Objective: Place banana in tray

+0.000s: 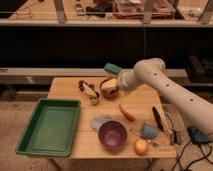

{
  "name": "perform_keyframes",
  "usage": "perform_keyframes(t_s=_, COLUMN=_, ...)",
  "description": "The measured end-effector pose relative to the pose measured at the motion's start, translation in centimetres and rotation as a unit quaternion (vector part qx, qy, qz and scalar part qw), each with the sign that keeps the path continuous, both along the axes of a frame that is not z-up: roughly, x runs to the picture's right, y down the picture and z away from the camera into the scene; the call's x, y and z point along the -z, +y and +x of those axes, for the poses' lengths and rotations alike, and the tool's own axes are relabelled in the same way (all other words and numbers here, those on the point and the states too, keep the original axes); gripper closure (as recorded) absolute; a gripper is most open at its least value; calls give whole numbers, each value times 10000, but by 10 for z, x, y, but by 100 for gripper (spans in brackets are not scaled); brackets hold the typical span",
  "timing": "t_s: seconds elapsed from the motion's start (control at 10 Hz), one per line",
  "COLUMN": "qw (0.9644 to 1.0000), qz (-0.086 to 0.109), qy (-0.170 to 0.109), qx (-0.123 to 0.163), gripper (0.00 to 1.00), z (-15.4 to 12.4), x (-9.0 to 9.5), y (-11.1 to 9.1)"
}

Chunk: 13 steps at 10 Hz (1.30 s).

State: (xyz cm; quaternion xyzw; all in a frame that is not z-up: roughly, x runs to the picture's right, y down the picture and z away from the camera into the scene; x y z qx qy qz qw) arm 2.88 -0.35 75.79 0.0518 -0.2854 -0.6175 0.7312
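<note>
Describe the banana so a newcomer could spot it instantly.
Find the big green tray at left. Just past its far right corner lies the banana, the gripper close on its right. Unlike the orange carrot, it is pale yellow, brown-marked.

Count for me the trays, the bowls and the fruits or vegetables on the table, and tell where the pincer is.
Trays: 1 (green tray)
Bowls: 2 (purple bowl, brown bowl)
Fruits or vegetables: 3 (banana, carrot, round yellow-orange fruit)
Total: 6
The pincer is right beside the brown bowl, at the back of the table.
</note>
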Motion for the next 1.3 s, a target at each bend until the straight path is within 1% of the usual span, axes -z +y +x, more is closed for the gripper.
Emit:
perform_keyframes(t_s=0.1, qw=9998, qz=148, qy=-41, qx=117, gripper=20, z=-20, x=-4, y=-4)
perform_keyframes(t_s=0.2, qw=9991, qz=334, qy=-87, qx=265, gripper=20, z=-47, x=-9, y=-8)
perform_keyframes(t_s=0.3, qw=9978, qz=507, qy=-117, qx=405, gripper=20, z=-70, x=-14, y=-12)
perform_keyframes(t_s=0.4, qw=9955, qz=720, qy=-132, qx=594, gripper=20, z=-99, x=-22, y=-17)
perform_keyframes(t_s=0.5, qw=9937, qz=870, qy=-106, qx=705, gripper=20, z=-116, x=-31, y=-21)
perform_keyframes(t_s=0.6, qw=9919, qz=999, qy=-36, qx=779, gripper=20, z=-126, x=-39, y=-26)
perform_keyframes(t_s=0.7, qw=9906, qz=1119, qy=146, qx=776, gripper=20, z=-136, x=-49, y=-39)
perform_keyframes(t_s=0.8, qw=9901, qz=1160, qy=267, qx=747, gripper=20, z=-141, x=-53, y=-46)
perform_keyframes(t_s=0.9, qw=9898, qz=1178, qy=321, qx=735, gripper=20, z=-143, x=-55, y=-49)
perform_keyframes(t_s=1.1, qw=9898, qz=1176, qy=347, qx=725, gripper=20, z=-140, x=-56, y=-49)
perform_keyframes(t_s=1.2, qw=9895, qz=1176, qy=368, qx=760, gripper=20, z=-139, x=-55, y=-47)
perform_keyframes(t_s=1.3, qw=9890, qz=1126, qy=419, qx=862, gripper=20, z=-135, x=-56, y=-42)
